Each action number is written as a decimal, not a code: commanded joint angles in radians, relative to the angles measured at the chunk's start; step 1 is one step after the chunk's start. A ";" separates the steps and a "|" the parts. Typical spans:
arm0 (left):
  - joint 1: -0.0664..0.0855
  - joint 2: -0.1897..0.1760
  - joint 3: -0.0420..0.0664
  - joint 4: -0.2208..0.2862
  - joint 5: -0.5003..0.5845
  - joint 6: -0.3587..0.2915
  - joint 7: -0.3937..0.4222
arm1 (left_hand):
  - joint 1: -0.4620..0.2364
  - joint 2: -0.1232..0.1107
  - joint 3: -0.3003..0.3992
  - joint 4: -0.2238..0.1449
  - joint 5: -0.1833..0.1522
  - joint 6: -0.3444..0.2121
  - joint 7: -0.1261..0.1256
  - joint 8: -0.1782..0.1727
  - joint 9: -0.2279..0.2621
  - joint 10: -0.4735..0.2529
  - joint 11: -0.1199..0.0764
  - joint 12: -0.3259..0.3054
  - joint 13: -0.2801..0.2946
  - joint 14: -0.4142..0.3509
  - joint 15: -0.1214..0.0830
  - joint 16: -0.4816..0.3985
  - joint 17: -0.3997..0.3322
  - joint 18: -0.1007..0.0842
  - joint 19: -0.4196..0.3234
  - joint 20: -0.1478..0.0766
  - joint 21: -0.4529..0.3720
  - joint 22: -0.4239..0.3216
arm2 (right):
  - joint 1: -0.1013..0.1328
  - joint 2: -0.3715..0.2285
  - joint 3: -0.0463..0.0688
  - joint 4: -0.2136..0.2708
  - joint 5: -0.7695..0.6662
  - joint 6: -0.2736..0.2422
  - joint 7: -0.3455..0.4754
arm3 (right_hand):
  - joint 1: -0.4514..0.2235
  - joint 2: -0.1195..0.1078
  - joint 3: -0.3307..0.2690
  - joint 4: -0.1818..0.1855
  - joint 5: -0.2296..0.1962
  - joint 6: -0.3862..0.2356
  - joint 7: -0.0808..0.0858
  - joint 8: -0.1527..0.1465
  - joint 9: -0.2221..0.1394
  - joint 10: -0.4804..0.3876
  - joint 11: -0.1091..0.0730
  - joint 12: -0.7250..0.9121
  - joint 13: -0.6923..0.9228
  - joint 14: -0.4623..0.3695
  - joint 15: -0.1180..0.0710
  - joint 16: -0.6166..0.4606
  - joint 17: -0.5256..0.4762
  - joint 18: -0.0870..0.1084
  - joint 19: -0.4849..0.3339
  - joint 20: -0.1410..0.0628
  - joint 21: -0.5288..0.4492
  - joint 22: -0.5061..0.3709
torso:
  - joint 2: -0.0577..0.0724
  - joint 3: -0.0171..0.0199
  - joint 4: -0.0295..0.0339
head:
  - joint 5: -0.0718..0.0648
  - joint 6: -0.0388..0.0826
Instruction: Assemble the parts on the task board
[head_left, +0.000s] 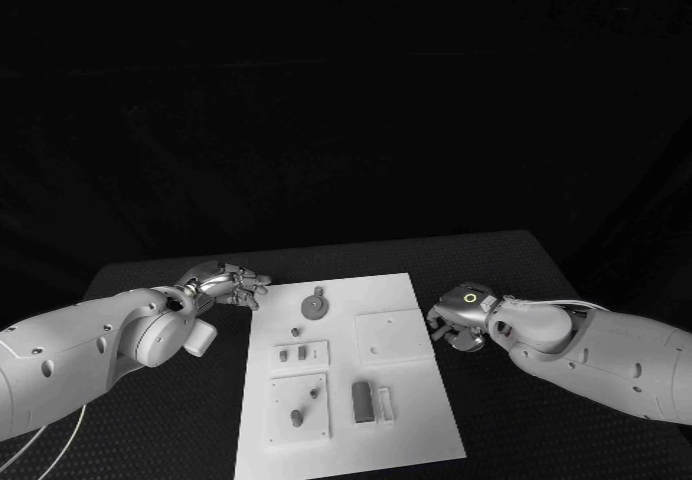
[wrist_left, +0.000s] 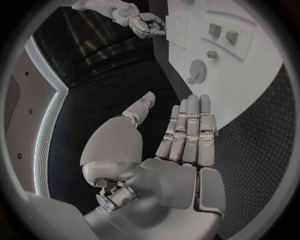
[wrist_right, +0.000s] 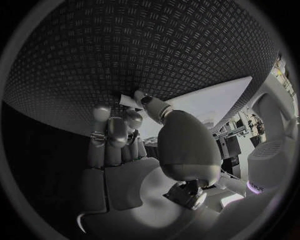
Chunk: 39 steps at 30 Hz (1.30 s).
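Both hands flank the task board (head_left: 404, 300): left hand (head_left: 228, 286) spread and empty, right hand (head_left: 459, 318) near a small pale part (wrist_right: 130, 101). Grasping it seems next.

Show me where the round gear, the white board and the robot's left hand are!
Gear (head_left: 313, 302), head view, on its round face.
Board (head_left: 404, 420), head view, on a bare part near its right edge.
Left hand (wrist_left: 181, 145), left wrist view, on the middle of the hand.
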 joint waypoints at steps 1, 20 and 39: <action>0.001 0.001 0.000 0.001 -0.003 0.011 0.004 | -0.003 0.006 -0.001 0.003 -0.003 -0.006 -0.002 0.006 -0.001 -0.005 0.000 0.001 0.001 -0.004 0.000 -0.006 0.001 0.011 -0.005 0.003 -0.004 0.000 | -0.008 -0.004 -0.007 0.002 -0.025 0.016 -0.017 | -0.001 -0.013 0.001 0.000 0.002 -0.014 0.003 -0.006 -0.040 -0.006 0.002 0.007 -0.002 -0.008 -0.001 -0.006 -0.002 0.014 -0.007 0.000 -0.005 0.016 | 0.000 0.0005 0.0004 | -0.001 0.001; 0.001 0.000 0.000 0.000 -0.003 0.009 0.003 | -0.001 0.007 -0.001 0.001 -0.003 -0.006 -0.002 0.007 -0.001 -0.006 0.000 0.001 0.001 -0.004 0.000 -0.006 0.002 0.012 -0.005 0.003 -0.004 0.000 | 0.001 -0.055 -0.005 0.075 0.011 -0.177 -0.086 | -0.032 -0.040 0.001 0.046 0.002 -0.003 0.017 0.016 -0.044 -0.005 0.012 0.016 -0.011 -0.001 -0.006 -0.004 0.000 0.014 0.004 -0.005 -0.007 0.014 | 0.000 -0.0003 0.0004 | -0.006 0.002; 0.001 -0.001 0.000 0.001 -0.003 0.009 0.000 | 0.000 0.009 -0.001 0.001 -0.003 -0.006 -0.002 0.007 -0.001 -0.005 0.000 0.002 0.002 -0.003 0.000 -0.006 0.002 0.012 -0.005 0.003 -0.003 0.001 | 0.042 -0.044 0.005 0.100 0.673 0.103 -0.471 | -0.276 -0.021 -0.005 0.347 0.002 0.164 0.032 0.121 0.006 -0.015 0.023 0.021 -0.028 0.010 0.000 -0.018 -0.023 0.014 0.015 -0.014 -0.020 0.013 | 0.000 -0.0007 0.0004 | -0.009 0.002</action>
